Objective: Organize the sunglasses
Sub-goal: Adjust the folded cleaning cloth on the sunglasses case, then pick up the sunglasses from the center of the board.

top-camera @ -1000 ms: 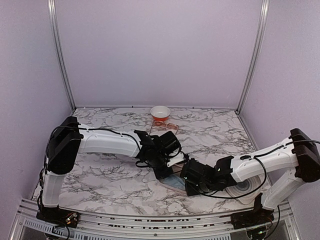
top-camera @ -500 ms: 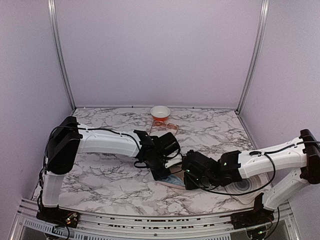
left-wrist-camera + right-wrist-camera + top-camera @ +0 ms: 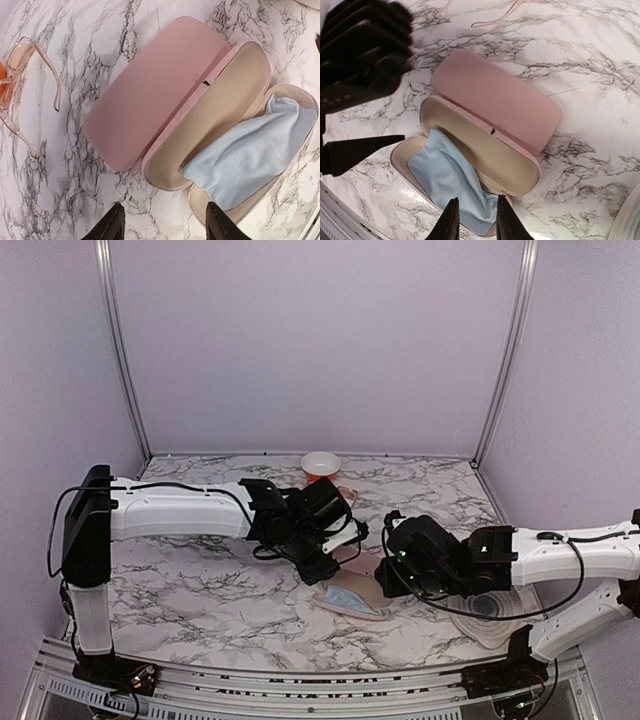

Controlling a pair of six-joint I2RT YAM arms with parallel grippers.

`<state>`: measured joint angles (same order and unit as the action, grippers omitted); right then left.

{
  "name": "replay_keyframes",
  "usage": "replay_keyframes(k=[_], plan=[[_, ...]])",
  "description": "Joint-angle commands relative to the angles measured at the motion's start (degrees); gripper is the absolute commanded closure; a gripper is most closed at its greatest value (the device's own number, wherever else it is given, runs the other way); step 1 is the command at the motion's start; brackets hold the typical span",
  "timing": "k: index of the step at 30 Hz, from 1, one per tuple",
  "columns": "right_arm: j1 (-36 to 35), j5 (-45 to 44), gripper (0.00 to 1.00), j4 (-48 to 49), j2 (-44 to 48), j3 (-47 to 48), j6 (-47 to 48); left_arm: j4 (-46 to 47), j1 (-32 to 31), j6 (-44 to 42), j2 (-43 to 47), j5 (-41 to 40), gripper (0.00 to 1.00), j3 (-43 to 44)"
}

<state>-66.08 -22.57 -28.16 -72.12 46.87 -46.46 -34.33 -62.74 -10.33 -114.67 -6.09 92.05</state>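
Hovering over the pink cases, both my claws are empty. My left claw [image 3: 165,227] has its jaws well apart with only marble between them. My right claw [image 3: 476,220] shows a narrow gap with nothing pinched, above the blue cloth [image 3: 447,182] that lies in the open pink case [image 3: 485,150]. The closed pink case [image 3: 155,90] lies flat against its side.

What matters next is the sunglasses [image 3: 22,60]. In my left wrist view the pale pair sits in the upper left of the frame, apart from the closed case and on the far side of it from my fingers. Its front runs along the left edge, partly cut off, and its two temples are spread, reaching down across the table [image 3: 75,190]. An orange patch at that edge could be the tinted pair or the bowl [image 3: 320,462]; I cannot tell which. In my right wrist view only thin temple tips show at the top edge, beyond the closed case.

From above, the pair lies just below the bowl, at upper centre, nearer my left claw. I judge the left should go, turned to close across a temple, not along it.
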Motion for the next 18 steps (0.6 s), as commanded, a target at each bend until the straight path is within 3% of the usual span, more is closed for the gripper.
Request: replay_keyframes(k=[1,4,6,15,18], plan=[[4.9,0.8,0.72,0.5,2.2,3.2,7.1,-1.9,0.2,0.9,6.1,-4.9,0.41,-3.2],[8.3,2.3,0.65,1.1,2.4,4.6,12.4,-1.9,0.6,1.7,9.9,-7.7,0.36,-7.1],[10.7,3.4,0.61,0.8,1.6,6.2,15.9,-1.8,1.0,2.6,12.6,-9.4,0.03,-9.9],[20.5,11.7,0.52,2.1,-8.5,15.4,23.7,4.0,3.3,11.5,25.1,-24.7,0.01,-25.3],[22.7,12.7,0.49,2.8,-14.1,20.1,22.8,6.1,6.3,18.9,28.5,-23.9,0.01,-30.6]])
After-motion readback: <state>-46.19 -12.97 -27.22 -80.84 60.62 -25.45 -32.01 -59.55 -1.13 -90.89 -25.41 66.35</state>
